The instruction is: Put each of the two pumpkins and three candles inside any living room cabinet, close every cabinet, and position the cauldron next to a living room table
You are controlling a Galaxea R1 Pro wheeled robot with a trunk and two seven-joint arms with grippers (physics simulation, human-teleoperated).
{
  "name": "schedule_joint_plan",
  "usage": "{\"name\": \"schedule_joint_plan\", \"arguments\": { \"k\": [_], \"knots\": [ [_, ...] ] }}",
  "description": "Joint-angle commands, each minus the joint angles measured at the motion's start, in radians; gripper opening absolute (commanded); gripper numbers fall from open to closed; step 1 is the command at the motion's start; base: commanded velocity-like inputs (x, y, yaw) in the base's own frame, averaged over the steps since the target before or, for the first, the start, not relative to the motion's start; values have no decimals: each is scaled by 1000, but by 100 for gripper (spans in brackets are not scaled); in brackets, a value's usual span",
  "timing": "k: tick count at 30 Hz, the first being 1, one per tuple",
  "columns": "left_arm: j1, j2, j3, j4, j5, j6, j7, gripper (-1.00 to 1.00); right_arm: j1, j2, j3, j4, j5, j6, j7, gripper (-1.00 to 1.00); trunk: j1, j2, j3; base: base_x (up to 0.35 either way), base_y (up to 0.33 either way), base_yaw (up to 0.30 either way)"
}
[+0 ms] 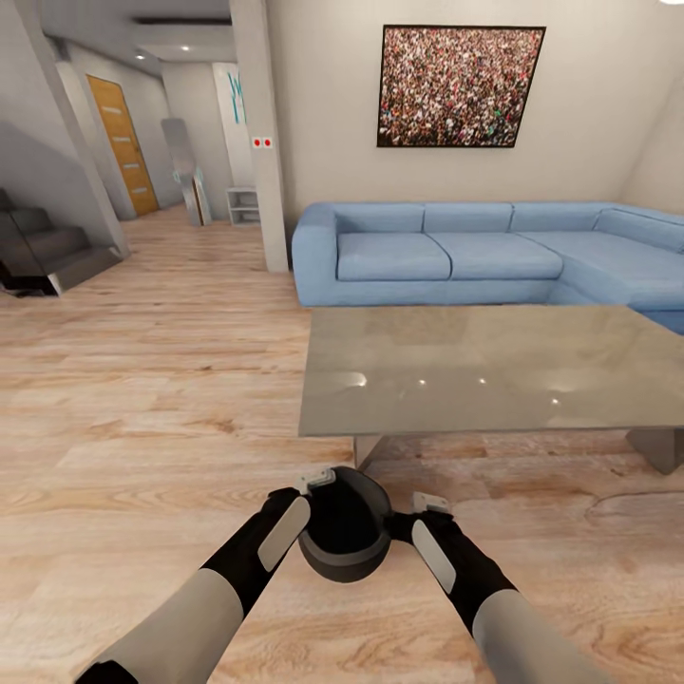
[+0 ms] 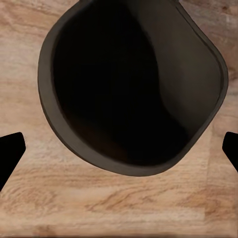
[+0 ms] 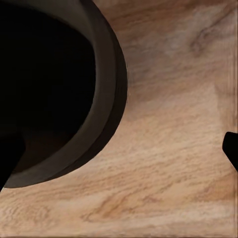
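Pale wood floor [image 1: 142, 399] runs back to a blue sofa [image 1: 456, 252], with a glass-topped table [image 1: 494, 366] in front of it and a framed picture [image 1: 461, 85] on the wall above. Near the table's front edge, the cauldron [image 1: 344, 537] sits between both arms. The left gripper [image 1: 313, 480] and right gripper [image 1: 429, 503] flank it, one on each side. Both wrist views show the fingertips [image 2: 10, 151] spread wide and the dark mouth of the pot, jaws apart. Whether the cauldron rests on the floor or is lifted slightly is hard to tell.
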Motion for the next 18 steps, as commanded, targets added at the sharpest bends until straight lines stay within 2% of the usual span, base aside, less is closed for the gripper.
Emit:
{"name": "schedule_joint_plan", "arguments": {
  "k": [1, 4, 18],
  "knots": [
    [-1, 0, -1, 0, 9, 1, 9, 100, 0, -7, 5, 4, -12, 2, -10, 100, -4, 7, 2, 0, 0, 0],
    [-1, 0, -1, 1, 9, 1, 9, 100, 1, -24, 5, 16, -13, 2, -9, 100, -16, 28, 12, 0, 0, 0],
    [-1, 0, -2, 1, 9, 1, 9, 100, 1, -25, 5, 17, -14, 4, -9, 100, -69, 126, 56, 0, 0, 0]
  ]
}}
